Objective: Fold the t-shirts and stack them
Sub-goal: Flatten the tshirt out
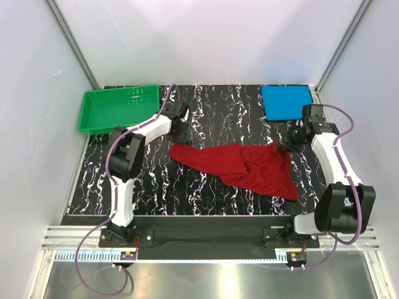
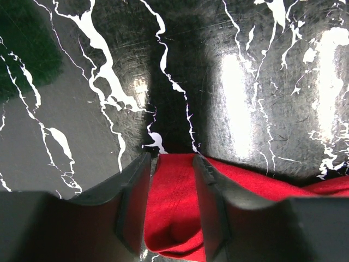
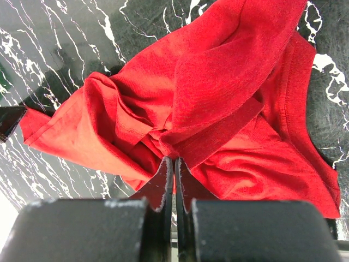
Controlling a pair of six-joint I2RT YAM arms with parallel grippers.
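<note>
Left gripper [image 2: 172, 159] stands half-open astride the left corner of the red shirt [image 1: 249, 165]. Right gripper [image 3: 173, 162] is pinched closed on bunched cloth at the shirt's far right edge. Table [image 1: 156, 184], black and marbled, bears everything. Red shirt lies crumpled mid-table between the arms. Tray [image 1: 118, 112], green, sits far left beside the left arm. Blue shirt [image 1: 287, 103], folded, lies far right, just beyond the right gripper.

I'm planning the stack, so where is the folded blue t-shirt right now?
Top view: the folded blue t-shirt lies at the far right corner of the table, just beyond the right gripper, which pinches the red t-shirt.
</note>
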